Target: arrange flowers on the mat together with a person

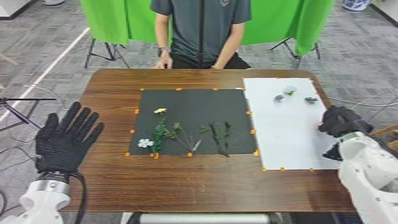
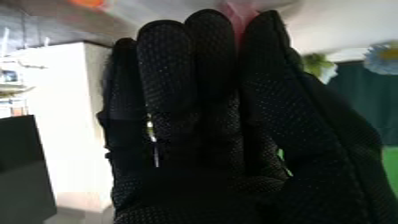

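A brown wooden tabletop (image 1: 213, 185) bears a dark mat (image 1: 191, 102), with a white sheet (image 1: 289, 132) beside it toward 3 o'clock, as seen in the head view, where 12 o'clock is the far side. Orange markers (image 1: 178, 89) dot the edges of both.

On the mat, a yellow flower (image 1: 160, 110) lies at 10 o'clock and a white flower (image 1: 145, 143) at 8 o'clock, just beside a leafy green stem (image 1: 158, 135). Thin sprigs (image 1: 184, 140) fan out near 6 o'clock, and dark leafy sprigs (image 1: 220, 140) lie side by side at 5 o'clock. At the 12 o'clock end of the white sheet sits a pale piece (image 1: 290, 90), with two small gray-blue pieces (image 1: 311, 100) near it, one toward 7 o'clock and the other toward 4 o'clock.

The left hand (image 1: 59, 150) hangs at the tabletop's 9 o'clock edge, its fingers spread and pointing roughly toward 12 o'clock. At the 3 o'clock edge of the white sheet is the right hand (image 1: 343, 121). In the right wrist view, the right hand (image 2: 200, 145) appears to pinch a pink flower (image 2: 237, 19) between fingertips and thumb, its other fingers close together. Farther off in that view are a pale blue bloom (image 2: 386, 57) and a yellow-green one (image 2: 317, 66).
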